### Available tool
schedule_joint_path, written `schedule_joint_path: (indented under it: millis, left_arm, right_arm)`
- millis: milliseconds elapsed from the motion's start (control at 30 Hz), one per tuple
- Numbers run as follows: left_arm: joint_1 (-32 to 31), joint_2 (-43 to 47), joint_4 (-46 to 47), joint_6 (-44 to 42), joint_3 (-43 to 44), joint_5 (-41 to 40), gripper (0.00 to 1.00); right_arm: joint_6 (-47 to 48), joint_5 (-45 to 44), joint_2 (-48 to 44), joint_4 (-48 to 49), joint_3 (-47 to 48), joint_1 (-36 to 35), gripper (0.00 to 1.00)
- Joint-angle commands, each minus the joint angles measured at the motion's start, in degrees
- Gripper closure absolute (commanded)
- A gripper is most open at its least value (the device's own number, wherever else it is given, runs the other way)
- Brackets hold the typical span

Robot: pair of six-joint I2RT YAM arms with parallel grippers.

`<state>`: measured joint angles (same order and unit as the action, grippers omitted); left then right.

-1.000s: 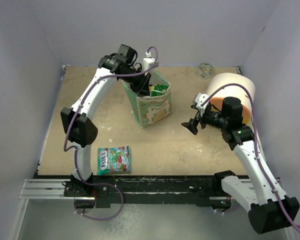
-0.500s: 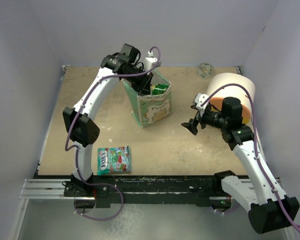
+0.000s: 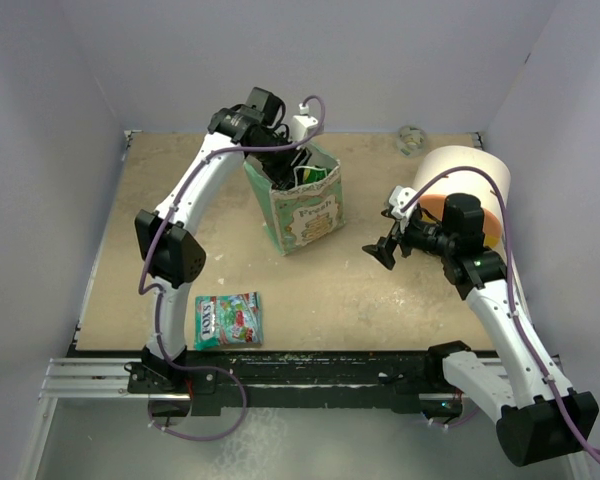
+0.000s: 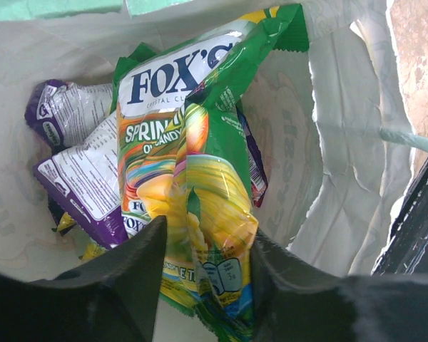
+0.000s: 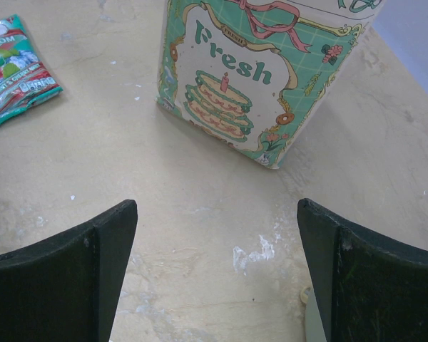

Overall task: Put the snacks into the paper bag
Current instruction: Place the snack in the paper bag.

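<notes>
Left gripper (image 4: 208, 239) inside paper bag (image 3: 305, 215), jaws partway apart, flanking yellow-green packet (image 4: 200, 164); grip cannot be told. Right gripper (image 5: 215, 206) jaws wide, empty, over surface (image 3: 380, 300).

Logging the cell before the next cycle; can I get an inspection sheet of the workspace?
Surface: tan board, scuffed, white flecks.
Job's things: paper bag upright, yellow-green packet and purple packets inside; teal-and-red packet lies on the board.
Clutter: cream-and-orange roll; small grey lump at far edge.
Grippers: left gripper in the bag, astride the yellow-green packet, grip unclear; right gripper open, empty.
Cables: purple cables along both arms.
Surroundings: plain lilac walls.
</notes>
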<state>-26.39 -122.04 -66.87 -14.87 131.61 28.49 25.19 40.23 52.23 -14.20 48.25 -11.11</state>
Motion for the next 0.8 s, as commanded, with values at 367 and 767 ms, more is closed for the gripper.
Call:
schedule_joint_path:
  millis: [367,767]
  left_arm:
    - [0.1,8.2,7.4,-3.9,-0.2,-5.0,0.25]
    - [0.5,16.3,15.2,-5.9,-8.1,-8.6,0.13]
  right_arm:
    - [0.6,1.3,0.1,2.0,-0.5,0.4,0.05]
    - [0.7,1.2,0.2,2.1,-0.5,0.4,0.04]
